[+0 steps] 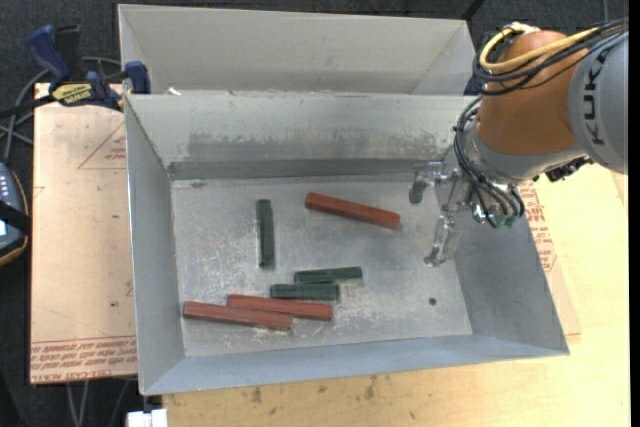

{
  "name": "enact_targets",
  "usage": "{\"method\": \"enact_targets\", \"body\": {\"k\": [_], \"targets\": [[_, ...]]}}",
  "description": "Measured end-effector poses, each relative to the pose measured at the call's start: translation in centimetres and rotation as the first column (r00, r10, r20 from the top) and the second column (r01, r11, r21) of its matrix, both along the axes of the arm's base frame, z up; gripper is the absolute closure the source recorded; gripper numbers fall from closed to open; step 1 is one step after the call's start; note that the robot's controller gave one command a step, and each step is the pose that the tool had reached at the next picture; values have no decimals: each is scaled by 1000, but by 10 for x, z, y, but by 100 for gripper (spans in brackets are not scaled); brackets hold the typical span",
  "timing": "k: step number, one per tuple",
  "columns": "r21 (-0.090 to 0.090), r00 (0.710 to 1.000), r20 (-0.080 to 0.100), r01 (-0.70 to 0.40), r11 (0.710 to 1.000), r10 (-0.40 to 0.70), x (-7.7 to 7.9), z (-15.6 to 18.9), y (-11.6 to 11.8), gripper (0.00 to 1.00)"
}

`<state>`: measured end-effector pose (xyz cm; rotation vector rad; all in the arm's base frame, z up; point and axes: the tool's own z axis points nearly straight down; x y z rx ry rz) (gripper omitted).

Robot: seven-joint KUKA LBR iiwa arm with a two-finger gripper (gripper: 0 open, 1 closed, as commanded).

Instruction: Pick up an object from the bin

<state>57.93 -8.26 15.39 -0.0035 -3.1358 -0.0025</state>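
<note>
My gripper [430, 218] hangs over the right part of the bin floor, open, with nothing between its fingers. One fingertip [436, 253] points down toward the bare floor; the other [421, 185] sits nearer the back wall. A red-brown bar [352, 211] lies flat just left of the gripper, slightly slanted, a short gap away from it. Two short dark green bars [328, 274] [305, 291] lie side by side further left and nearer the front.
A dark green bar [265, 233] lies lengthwise in the left-middle of the bin. Two long red-brown bars [280, 307] [237, 315] rest together near the front left. The bin's sloped right wall stands close beside the gripper.
</note>
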Motion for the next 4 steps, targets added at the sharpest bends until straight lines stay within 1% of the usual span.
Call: {"method": "enact_targets", "body": {"k": [1, 2, 3, 4], "targets": [[1, 995, 6, -96, 995, 96, 41, -88, 27, 0], [-1, 995, 9, -95, 995, 95, 42, -83, 26, 100], [-1, 957, 14, -290, 957, 290, 62, -41, 71, 100], [-3, 846, 17, -533, 846, 533, 67, 57, 151, 100]]}}
